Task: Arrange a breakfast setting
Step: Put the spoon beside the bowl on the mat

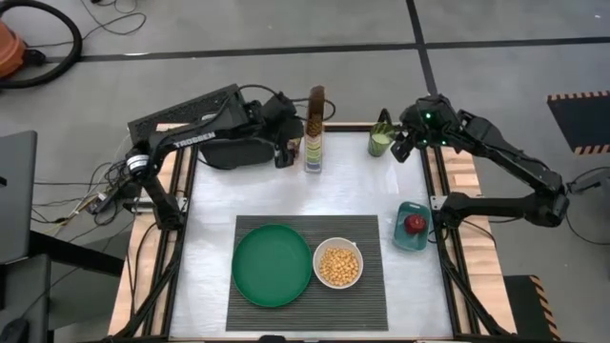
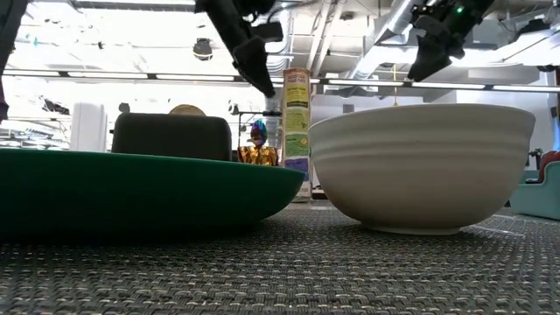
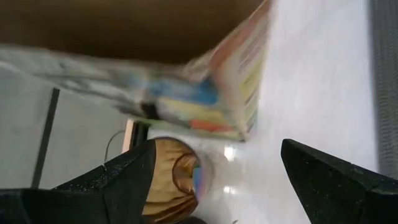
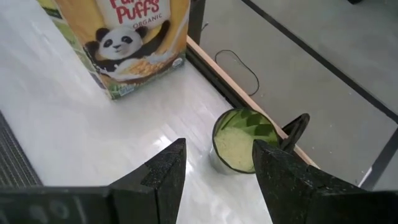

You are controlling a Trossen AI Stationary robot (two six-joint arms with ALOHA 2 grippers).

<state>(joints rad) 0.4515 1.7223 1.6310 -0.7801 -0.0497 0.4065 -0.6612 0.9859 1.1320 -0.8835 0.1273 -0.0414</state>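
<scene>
High view: dark grey ribbed placemat (image 1: 305,272) lies on the white surface (image 1: 357,186), near its front edge. Round green plate (image 1: 273,265) sits on the mat's left half, empty. White bowl (image 1: 338,266) just beside the plate on its right, also on the mat, filled with yellow cereal (image 1: 338,267). Plate and bowl rims close together; contact unclear.

Left hand (image 1: 287,152) at the back of the surface, just beside the tall cereal box (image 1: 314,129), which stands upright. Left wrist view: both fingers (image 3: 118,186) spread wide, nothing between them, box close ahead. A golden-brown item with a bit of blue shows behind one finger; cannot tell what it is. Black toaster (image 1: 233,148) sits under the left arm at the back left.

Right hand (image 1: 407,143) at the back right, above a green mug (image 1: 381,141). Right wrist view: fingers (image 4: 165,174) apart, holding nothing, mug (image 4: 241,142) just beyond the tips, dark handle to one side.

Teal dish (image 1: 412,227) with a red apple (image 1: 415,224) sits at the right edge, off the mat.

Low view: plate (image 2: 131,188) left, bowl (image 2: 420,166) right, both arms overhead.
</scene>
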